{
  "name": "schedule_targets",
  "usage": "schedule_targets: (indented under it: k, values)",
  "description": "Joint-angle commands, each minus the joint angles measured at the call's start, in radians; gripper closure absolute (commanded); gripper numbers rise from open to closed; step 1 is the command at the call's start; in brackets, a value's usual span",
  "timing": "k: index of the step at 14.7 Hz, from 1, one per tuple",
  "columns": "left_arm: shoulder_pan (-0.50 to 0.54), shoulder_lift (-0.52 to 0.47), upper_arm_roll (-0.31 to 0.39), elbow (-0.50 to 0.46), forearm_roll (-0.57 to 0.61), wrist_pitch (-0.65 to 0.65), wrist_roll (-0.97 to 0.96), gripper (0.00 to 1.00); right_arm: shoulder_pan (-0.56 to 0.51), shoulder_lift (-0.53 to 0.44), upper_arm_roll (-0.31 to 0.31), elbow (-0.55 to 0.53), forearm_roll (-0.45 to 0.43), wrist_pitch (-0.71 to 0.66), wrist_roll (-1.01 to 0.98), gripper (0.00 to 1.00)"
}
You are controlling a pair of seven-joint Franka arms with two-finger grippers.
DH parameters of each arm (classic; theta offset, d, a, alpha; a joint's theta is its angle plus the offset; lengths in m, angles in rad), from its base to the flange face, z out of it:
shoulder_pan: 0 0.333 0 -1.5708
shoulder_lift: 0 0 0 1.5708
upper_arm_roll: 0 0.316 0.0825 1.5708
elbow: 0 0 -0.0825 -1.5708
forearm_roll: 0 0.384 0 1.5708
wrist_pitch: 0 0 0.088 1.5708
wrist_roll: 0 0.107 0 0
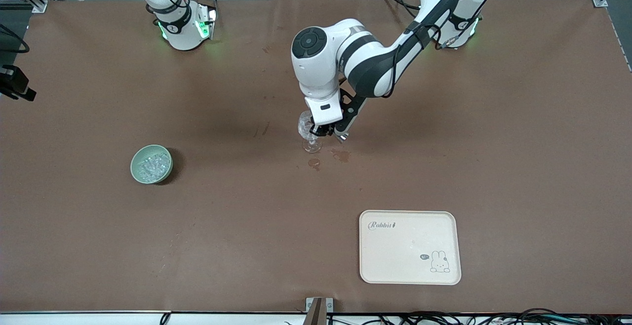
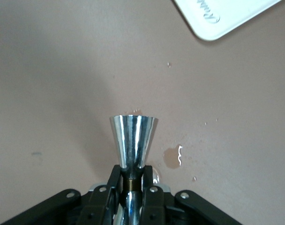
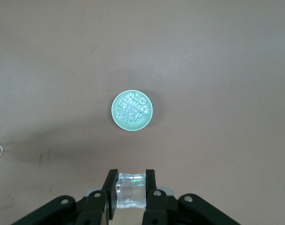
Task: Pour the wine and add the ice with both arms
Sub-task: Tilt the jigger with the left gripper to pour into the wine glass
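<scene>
the left gripper (image 1: 326, 131) hangs low over the stemmed glass (image 1: 309, 135) at mid-table, its fingers (image 2: 115, 180) pinched on a shiny metal jigger (image 2: 132, 140), with small wet spots (image 1: 340, 155) on the table just beside. the right gripper (image 3: 131, 190), up high, clamps a clear ice block (image 3: 130, 191); beneath it the pale green bowl (image 3: 132, 110) holds the ice (image 1: 152, 165). a cream tray (image 1: 410, 247) lies well apart.

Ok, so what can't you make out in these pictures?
Glass, front view: partly hidden under the left tool; contents unclear.
Jigger, left wrist view: seen from outside, so its inside is hidden.
Right tool, holding an ice cube: cut off by the front view's left edge.
</scene>
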Motion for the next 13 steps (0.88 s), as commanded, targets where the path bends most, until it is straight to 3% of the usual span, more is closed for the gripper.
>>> schedule_targets:
  k: [1, 9, 13]
  values:
    - [-0.009, -0.016, 0.001, -0.001, 0.054, -0.060, -0.001, 1.00, -0.021, -0.034, 0.015, -0.038, 0.012, 0.009, -0.006, 0.94]
    - [-0.009, -0.032, -0.004, 0.000, 0.043, -0.067, 0.002, 1.00, -0.021, -0.034, 0.015, -0.038, 0.012, 0.006, -0.006, 0.94]
    - [-0.001, -0.029, -0.002, 0.029, -0.054, -0.067, 0.017, 1.00, -0.021, -0.034, 0.015, -0.038, 0.012, 0.006, -0.006, 0.94]
